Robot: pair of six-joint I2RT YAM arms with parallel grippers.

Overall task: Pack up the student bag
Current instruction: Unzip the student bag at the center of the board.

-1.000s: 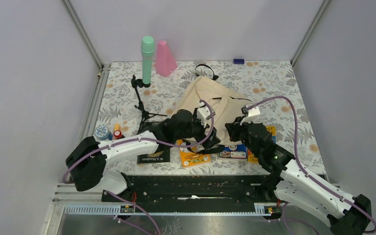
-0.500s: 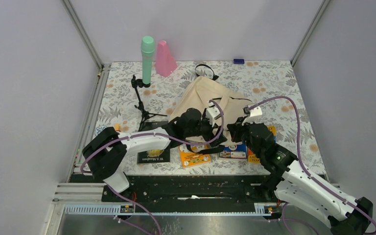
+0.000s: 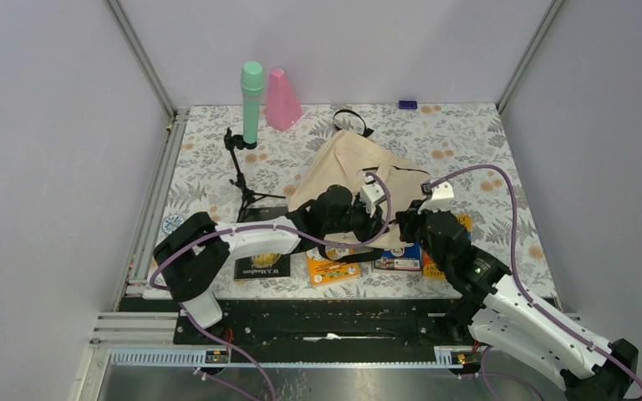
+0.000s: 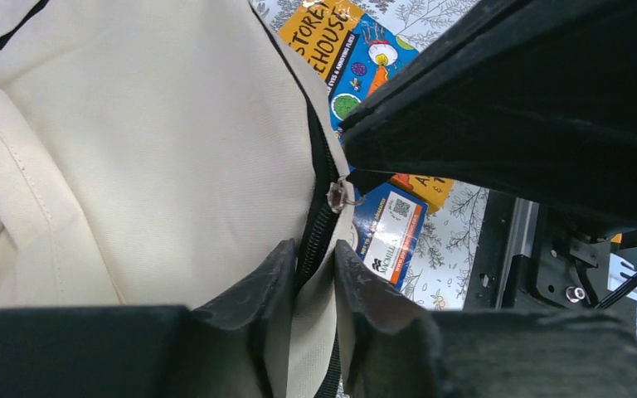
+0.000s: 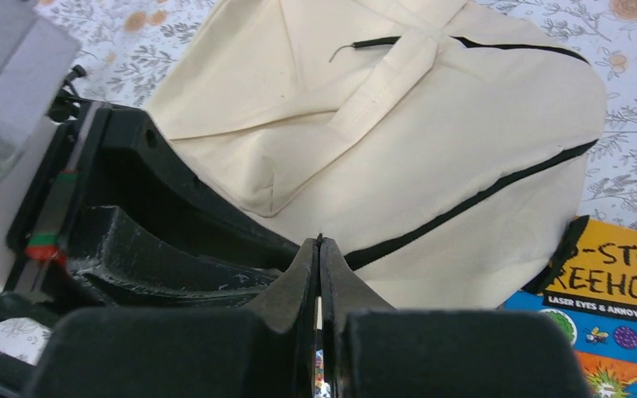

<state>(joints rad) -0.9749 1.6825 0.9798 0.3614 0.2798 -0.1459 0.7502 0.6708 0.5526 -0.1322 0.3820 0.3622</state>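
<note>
Lying mid-table (image 3: pixel 468 142), the bag (image 3: pixel 359 167) has its zip edge toward the arms. The left gripper (image 4: pixel 313 253) pinches the cloth seam astride the zip. The right gripper (image 5: pixel 319 249) has its fingers pressed together at the zip pull (image 4: pixel 337 196); its hold on the pull is not discernible.

Risks:
- Thin cloth may slip from the left pinch under a tug, so the whole bag drags.
- The pull may escape.
- The two heads, nearly touching, may collide.

Books (image 3: pixel 328 269) lie against the near edge. A tripod (image 3: pixel 242 175), green bottle (image 3: pixel 252 100) and pink cone (image 3: pixel 282 100) stand apart, left. Only the crowded grippers hinder access.
</note>
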